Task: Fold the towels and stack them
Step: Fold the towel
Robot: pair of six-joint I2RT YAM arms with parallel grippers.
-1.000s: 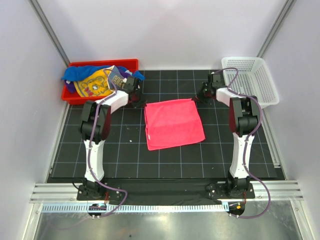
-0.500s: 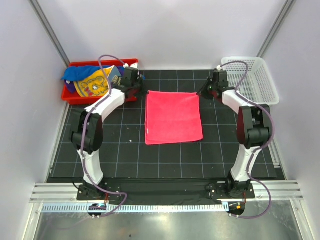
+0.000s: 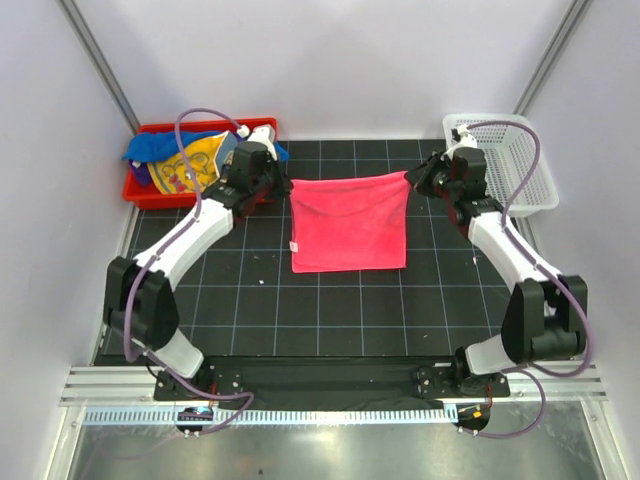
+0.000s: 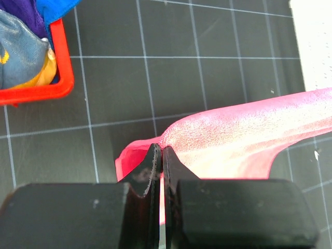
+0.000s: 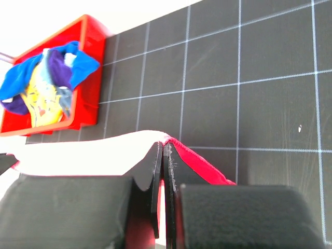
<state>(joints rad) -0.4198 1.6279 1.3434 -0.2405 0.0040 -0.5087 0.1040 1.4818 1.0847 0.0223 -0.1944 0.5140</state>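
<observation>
Surface: black white-gridded mat [image 3: 250, 310] inside white-walled enclosure [image 3: 340, 60]. At mat's far middle: hot pink cloth towel [image 3: 348, 222], far edge lifted, left gripper [image 4: 158, 149] and right gripper [image 5: 162, 146] clamped on its far corners. Far left: red plastic bin [image 3: 150, 190] holding heaped coloured towels [image 3: 180, 160]. Far right: white mesh basket [image 3: 520, 160].

Both arms reach far forward from my near-edge bases. Left arm [image 3: 195, 232]: elbow low and out to left, forearm slanting up and inward. Right arm [image 3: 505, 250]: mirror pose, elbow out to right. Left gripper [image 3: 285, 184]: jaws pressed together, and in my wrist view fingers [image 4: 153, 161] pinch fold at towel [image 3: 350, 225] corner. Right gripper [image 3: 412, 178]: jaws likewise closed on opposite far corner. I read grippers as level with each other, well apart, both pointing toward centre.
</observation>
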